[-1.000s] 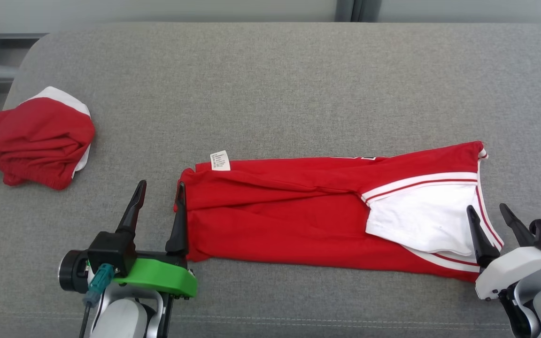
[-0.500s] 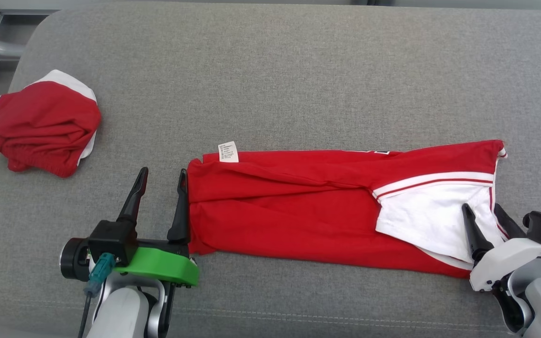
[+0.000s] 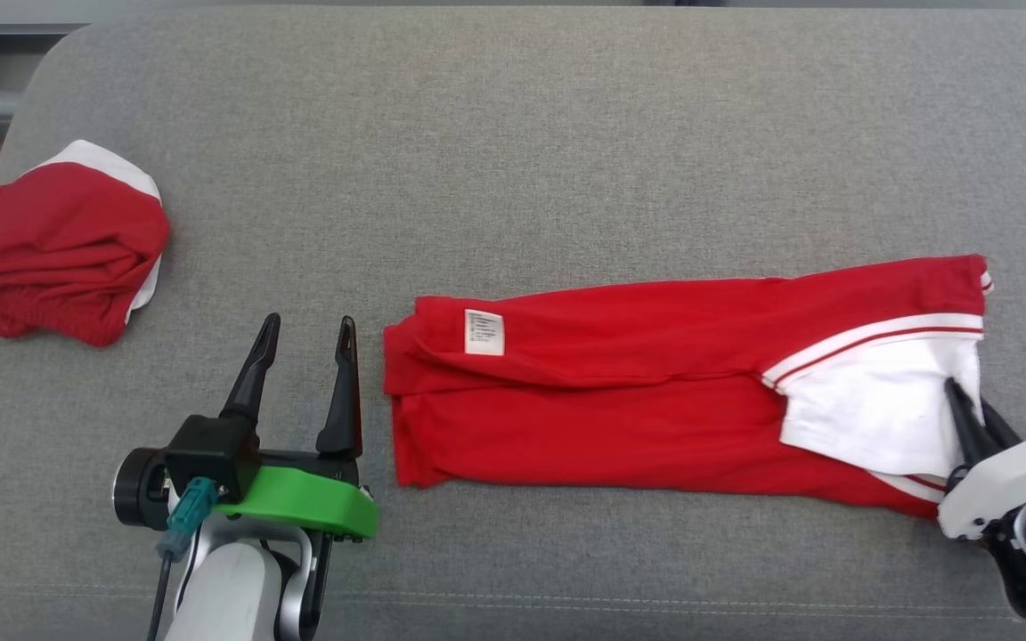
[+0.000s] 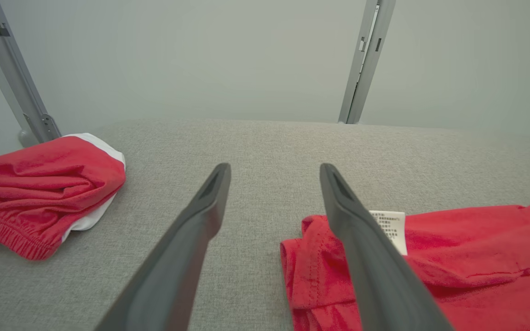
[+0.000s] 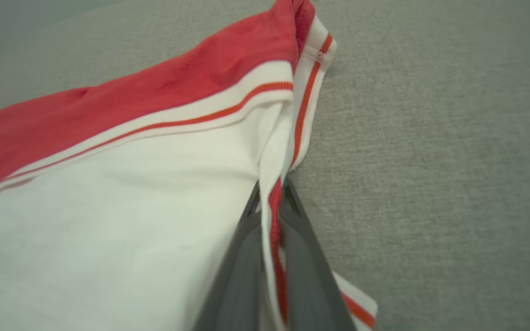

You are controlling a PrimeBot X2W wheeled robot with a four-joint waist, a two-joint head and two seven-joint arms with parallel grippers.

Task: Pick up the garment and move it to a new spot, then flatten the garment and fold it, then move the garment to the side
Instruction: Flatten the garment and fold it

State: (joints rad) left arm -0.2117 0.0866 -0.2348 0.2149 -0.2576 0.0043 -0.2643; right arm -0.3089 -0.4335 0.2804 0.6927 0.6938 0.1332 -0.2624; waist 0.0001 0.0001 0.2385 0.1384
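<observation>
Head view: red garment (image 3: pixel 638 401), folded into a long strip, is being kept flat on the grey worktop (image 3: pixel 513 160), centre to R. A white care label (image 3: pixel 484 332) is being shown near its L end. L jaws are being held wide apart, L fingers (image 3: pixel 344 392) just beside that end and apart from it. R jaws are being held closed at the white-panel end, but the grip itself is being hidden in this view.
R wrist view: the striped hem (image 5: pixel 272 216) is being pinched between the R fingers (image 5: pixel 302 266).
L wrist view: a 2nd red-white garment (image 4: pixel 39 188), crumpled w/ gathered edge, is being seen well apart to the L. Metal posts (image 4: pixel 366 59) are being seen behind the worktop.
</observation>
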